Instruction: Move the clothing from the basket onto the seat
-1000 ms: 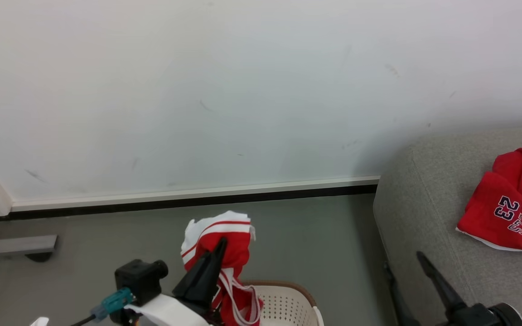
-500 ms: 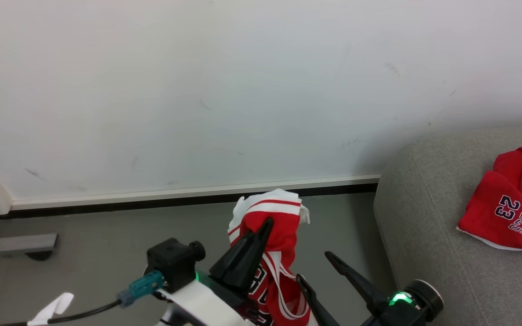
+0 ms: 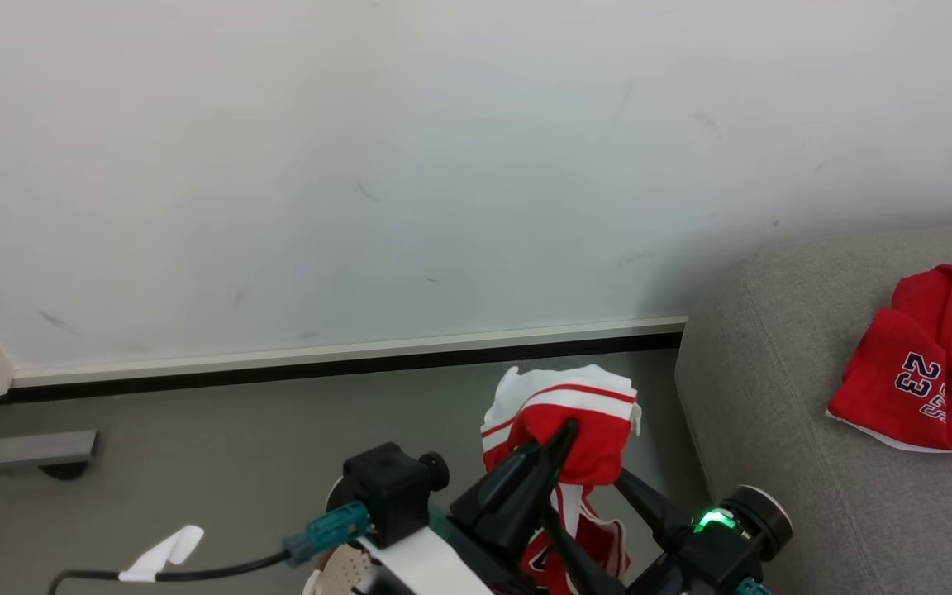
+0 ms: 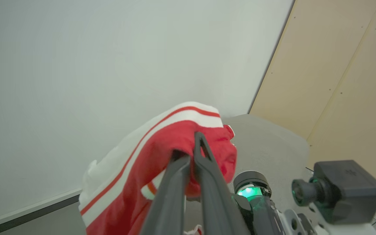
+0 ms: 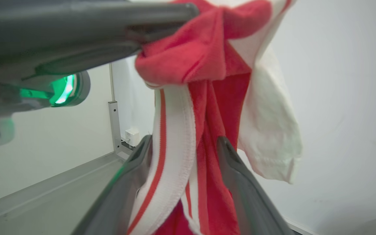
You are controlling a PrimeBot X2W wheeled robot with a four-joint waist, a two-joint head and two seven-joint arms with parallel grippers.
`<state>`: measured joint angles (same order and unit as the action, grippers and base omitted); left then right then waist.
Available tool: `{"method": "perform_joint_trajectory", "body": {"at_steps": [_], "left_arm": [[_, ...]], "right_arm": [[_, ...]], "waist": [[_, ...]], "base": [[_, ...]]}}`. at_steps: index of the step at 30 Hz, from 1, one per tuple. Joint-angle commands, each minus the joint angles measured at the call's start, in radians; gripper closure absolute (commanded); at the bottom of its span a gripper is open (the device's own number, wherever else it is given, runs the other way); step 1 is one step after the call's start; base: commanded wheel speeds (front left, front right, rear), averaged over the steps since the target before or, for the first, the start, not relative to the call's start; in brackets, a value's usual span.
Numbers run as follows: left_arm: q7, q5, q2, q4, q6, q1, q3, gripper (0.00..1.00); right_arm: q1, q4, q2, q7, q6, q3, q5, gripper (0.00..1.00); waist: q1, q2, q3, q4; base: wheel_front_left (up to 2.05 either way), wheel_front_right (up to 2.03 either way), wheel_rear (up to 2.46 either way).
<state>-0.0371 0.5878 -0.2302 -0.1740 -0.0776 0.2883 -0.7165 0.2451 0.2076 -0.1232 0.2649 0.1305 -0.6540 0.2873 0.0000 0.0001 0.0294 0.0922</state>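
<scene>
Our left hand (image 3: 563, 436) is clamped on a bunched fold of a red and white garment (image 3: 583, 405), its two fingers pressed together on the cloth. From that pinch the garment hangs straight down, long axis vertical, with its white striped panel flopped over the fingertips at the top and its loose end pointing down toward the floor (image 3: 278, 430). Our right hand (image 3: 583, 496) sits just below, fingers apart, and the hanging cloth passes between them; we cannot tell whether they press on it. Beneath our left forearm a piece of the perforated cream basket (image 3: 346, 570) shows. To our right stands the grey sofa (image 3: 773, 413), and on its seat lies a second red garment (image 3: 922, 372) bearing 23, well apart from the held one
</scene>
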Motion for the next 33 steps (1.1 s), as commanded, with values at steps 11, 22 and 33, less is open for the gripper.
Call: {"method": "perform_joint_trajectory", "body": {"at_steps": [11,22,33], "left_arm": [[0.022,0.007,0.024,-0.05,0.012,0.009,-0.043,1.0],[0.025,0.017,0.014,-0.061,0.0,0.002,-0.039,1.0],[0.001,0.031,-0.001,0.031,-0.026,-0.031,-0.004,0.85]], "right_arm": [[0.001,0.049,0.023,-0.001,0.0,0.071,-0.048,0.0],[0.008,0.093,0.032,-0.001,0.0,0.071,-0.018,1.0],[-0.053,0.003,-0.008,-0.001,0.0,0.148,0.023,1.0]], "waist": [[0.0,-0.0001,-0.002,0.011],[0.0,-0.0001,-0.008,0.009],[0.0,-0.0001,-0.017,0.03]], "base": [[0.0,0.0,0.0],[0.0,0.0,0.0],[0.0,0.0,0.0]]}}
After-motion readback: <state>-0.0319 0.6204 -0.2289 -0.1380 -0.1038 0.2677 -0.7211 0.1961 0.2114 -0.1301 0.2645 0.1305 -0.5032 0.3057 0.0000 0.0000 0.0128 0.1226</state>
